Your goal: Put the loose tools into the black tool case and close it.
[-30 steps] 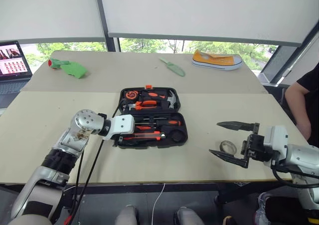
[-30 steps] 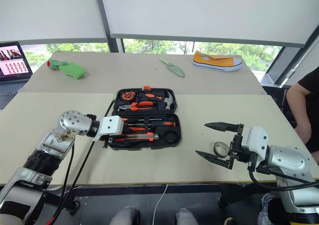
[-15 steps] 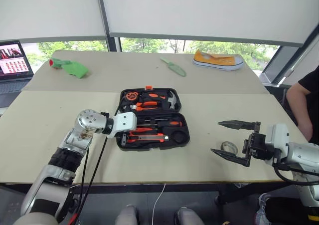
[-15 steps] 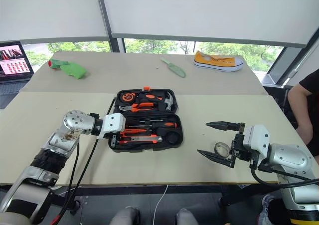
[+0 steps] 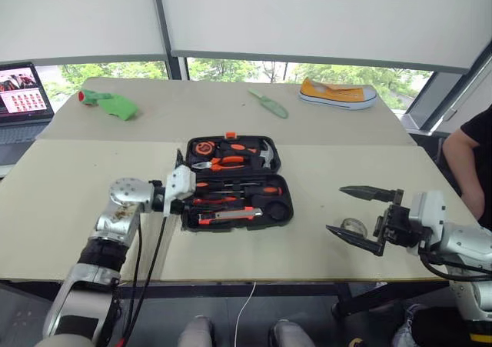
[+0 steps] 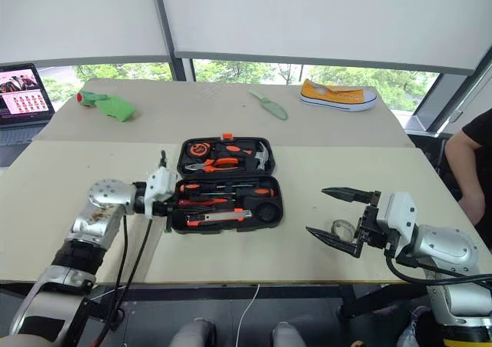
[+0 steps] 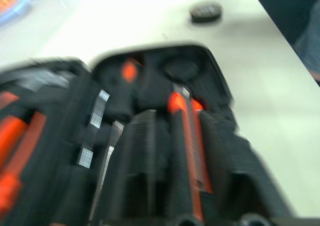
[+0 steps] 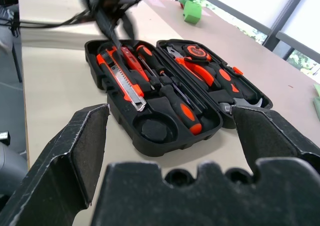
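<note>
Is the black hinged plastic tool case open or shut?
Open. The black hinged plastic tool case lies flat on the table with both halves spread, and the orange-handled tools sit exposed in its moulded slots.

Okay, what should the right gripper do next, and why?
Probably lower the open right gripper onto the tape roll and close on it: the roll lies on the table outside the case, whose round slot looks empty.
</note>
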